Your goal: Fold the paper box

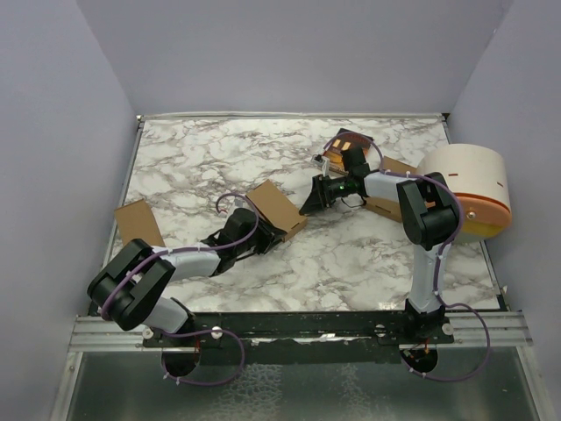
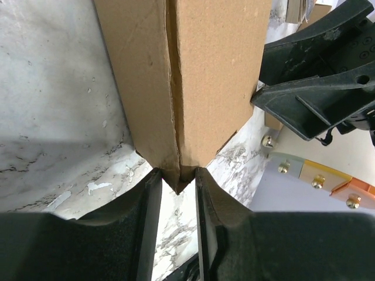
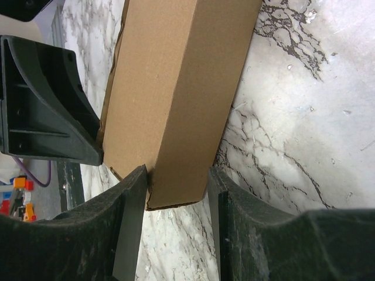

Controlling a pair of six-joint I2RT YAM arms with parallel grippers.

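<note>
I see the paper box [image 1: 279, 206] in the middle of the table [image 1: 202, 158], folded into a long tan sleeve that runs diagonally from upper left to lower right in the top view. My left pincer [image 1: 268, 235] comes at it from the lower left. In the left wrist view its fingers [image 2: 146, 205] are closed on the pointed bottom corner, where two creased edges meet at a seam. My right pincer [image 1: 313, 203] comes in from the right. In the right wrist view it is clamped across the short open end, one finger on each long edge. The two pincers sit close together, and each shows in the other's wrist view just beside the box.

There is bare marble to the upper left of the top view and along the lower middle. A flat cardboard piece [image 1: 138, 222] lies at the left table edge. The booklet [image 1: 344, 146] sits near the top, right of centre. The white drum [image 1: 469, 189] crowds the right edge beside the right arm.
</note>
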